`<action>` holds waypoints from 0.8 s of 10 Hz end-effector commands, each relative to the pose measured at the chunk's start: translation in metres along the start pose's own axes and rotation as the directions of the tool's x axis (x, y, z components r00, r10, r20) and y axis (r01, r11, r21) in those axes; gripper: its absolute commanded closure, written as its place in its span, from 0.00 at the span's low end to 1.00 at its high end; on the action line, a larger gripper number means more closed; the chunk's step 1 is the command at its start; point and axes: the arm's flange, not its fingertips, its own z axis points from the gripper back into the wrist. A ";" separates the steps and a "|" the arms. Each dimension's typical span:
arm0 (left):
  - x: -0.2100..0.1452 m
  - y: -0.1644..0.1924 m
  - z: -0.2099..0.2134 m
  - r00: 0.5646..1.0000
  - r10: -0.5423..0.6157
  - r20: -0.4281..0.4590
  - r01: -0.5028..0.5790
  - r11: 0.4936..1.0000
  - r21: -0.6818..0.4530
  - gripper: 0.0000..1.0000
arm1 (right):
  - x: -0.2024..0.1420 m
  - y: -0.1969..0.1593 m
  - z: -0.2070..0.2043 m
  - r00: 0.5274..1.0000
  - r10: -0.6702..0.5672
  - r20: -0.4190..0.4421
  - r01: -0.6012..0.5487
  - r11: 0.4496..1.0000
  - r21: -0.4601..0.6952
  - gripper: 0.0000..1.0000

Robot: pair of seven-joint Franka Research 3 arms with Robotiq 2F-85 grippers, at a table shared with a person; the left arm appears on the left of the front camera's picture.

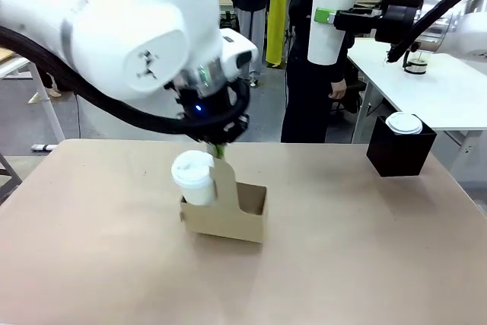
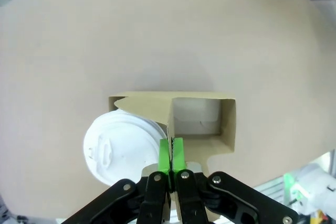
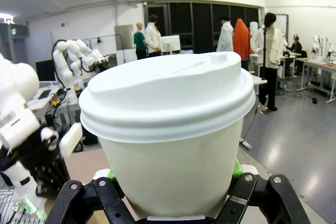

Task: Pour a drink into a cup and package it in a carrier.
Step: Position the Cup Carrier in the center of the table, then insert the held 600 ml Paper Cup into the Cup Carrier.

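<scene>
Brown cardboard cup carrier (image 1: 228, 220) sits mid tan table (image 1: 365, 256) w/ short-looking white lidded paper cup (image 1: 193, 176) in slot on robot's left. Left gripper (image 2: 171, 153) pinched on carrier's upright handle tab (image 1: 226, 179). Right gripper (image 1: 329, 17) clamps 2nd tall white lidded paper cup (image 3: 168, 129) upright, high above table's far right.

Front camera across table (image 1: 91, 264); left wrist close above the shared carrier (image 2: 147, 106).
</scene>
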 end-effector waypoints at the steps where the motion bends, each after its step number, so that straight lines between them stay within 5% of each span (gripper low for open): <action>1: -0.001 -0.019 -0.015 1.000 0.017 0.010 -0.018 1.000 0.014 0.98 | 0.003 0.000 -0.002 1.000 0.012 0.007 -0.012 1.000 0.005 0.20; 4: -0.006 -0.036 -0.023 0.996 0.073 -0.053 -0.071 0.997 0.032 0.98 | 0.003 0.000 -0.002 1.000 0.012 0.007 -0.012 1.000 0.005 0.20; 8: -0.009 -0.027 -0.017 1.000 0.003 -0.017 -0.003 1.000 -0.017 0.98 | 0.003 0.000 -0.002 1.000 0.012 0.007 -0.012 1.000 0.005 0.20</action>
